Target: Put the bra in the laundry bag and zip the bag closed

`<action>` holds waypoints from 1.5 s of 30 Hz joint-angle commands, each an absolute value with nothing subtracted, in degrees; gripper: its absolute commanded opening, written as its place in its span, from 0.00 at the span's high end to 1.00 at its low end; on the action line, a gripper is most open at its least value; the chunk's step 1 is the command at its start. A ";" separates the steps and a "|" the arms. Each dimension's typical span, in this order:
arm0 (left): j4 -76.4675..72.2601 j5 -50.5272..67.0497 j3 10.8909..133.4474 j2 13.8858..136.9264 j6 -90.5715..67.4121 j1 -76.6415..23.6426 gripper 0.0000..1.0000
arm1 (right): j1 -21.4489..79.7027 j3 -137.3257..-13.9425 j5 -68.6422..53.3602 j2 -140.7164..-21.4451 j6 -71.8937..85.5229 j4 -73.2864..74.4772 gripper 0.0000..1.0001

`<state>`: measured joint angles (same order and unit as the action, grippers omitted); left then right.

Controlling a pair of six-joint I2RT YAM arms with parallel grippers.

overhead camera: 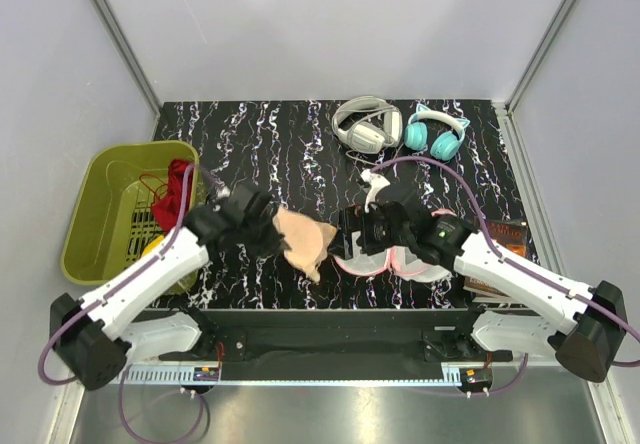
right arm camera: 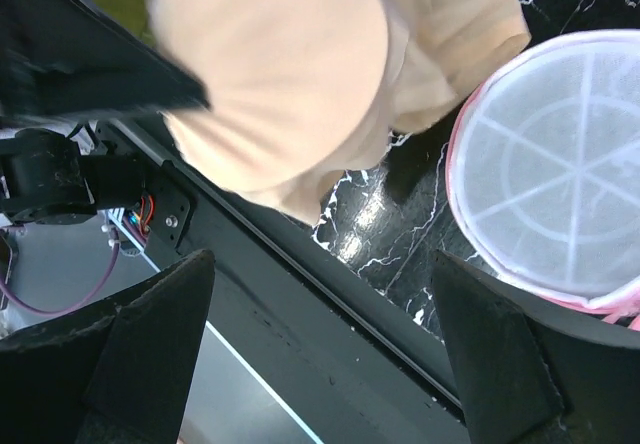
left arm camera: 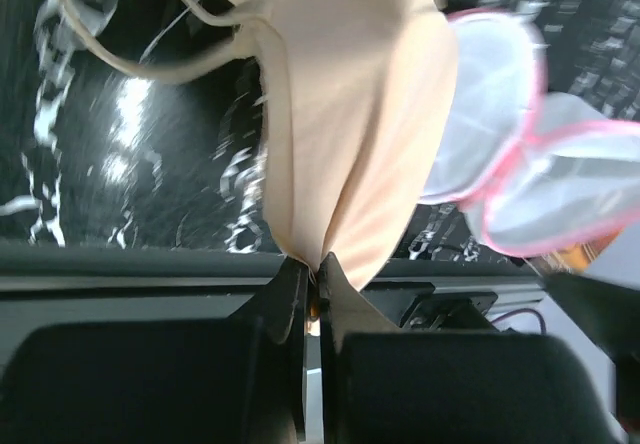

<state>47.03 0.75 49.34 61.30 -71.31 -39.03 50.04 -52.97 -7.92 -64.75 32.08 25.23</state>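
My left gripper [overhead camera: 268,228] is clamped tight on a fold of the bra [overhead camera: 305,241]. In the left wrist view the fingers [left arm camera: 285,299] pinch the peach fabric [left arm camera: 350,114] between them, and its thin straps loop off to one side. The bra hangs near the front of the table, just left of the laundry bag [overhead camera: 415,267].

My right gripper [overhead camera: 358,232] stands with its jaws spread wide and nothing between them. It sits over the bag's left side and covers much of it from above. In the right wrist view the bag's ribbed white mesh [right arm camera: 560,184] lies flat beside the bra [right arm camera: 290,84].

Behind the bag are white headphones [overhead camera: 367,124] and teal headphones [overhead camera: 435,134], close to my right arm. A small book or box [overhead camera: 500,234] lies under my right arm. Off the table's left edge stands an olive-green basket [overhead camera: 105,199] with a dark red garment [overhead camera: 178,189] draped inside.

The two grippers are close, with only the bra between them. The back left of the table [overhead camera: 250,144] has free room.

The surface is glossy black marble with white veins. A dark rail runs along its front edge, and pale grey walls close in three sides.
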 commanded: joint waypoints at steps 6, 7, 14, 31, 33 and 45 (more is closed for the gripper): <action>58.62 3.94 81.19 74.61 -45.53 -31.58 1.00 | 45.53 -63.36 -12.39 -68.99 25.58 28.83 0.00; 58.45 6.48 84.52 75.84 -45.35 -30.33 1.00 | 45.27 -64.85 -12.04 -69.26 25.58 29.26 0.00; 58.18 16.34 91.15 81.65 -34.38 -24.17 1.00 | 39.91 -72.23 -12.64 -71.71 23.65 32.86 0.00; 48.08 39.63 68.73 64.08 -24.44 -23.38 1.00 | 31.73 -75.68 -46.30 -79.28 19.59 30.42 0.00; 48.51 38.69 67.77 63.90 -24.17 -23.47 1.00 | 31.73 -73.31 -45.97 -78.75 21.09 28.84 0.00; 48.52 43.32 65.92 61.88 -20.74 -23.38 1.00 | 31.73 -70.93 -51.94 -82.44 22.15 23.48 0.00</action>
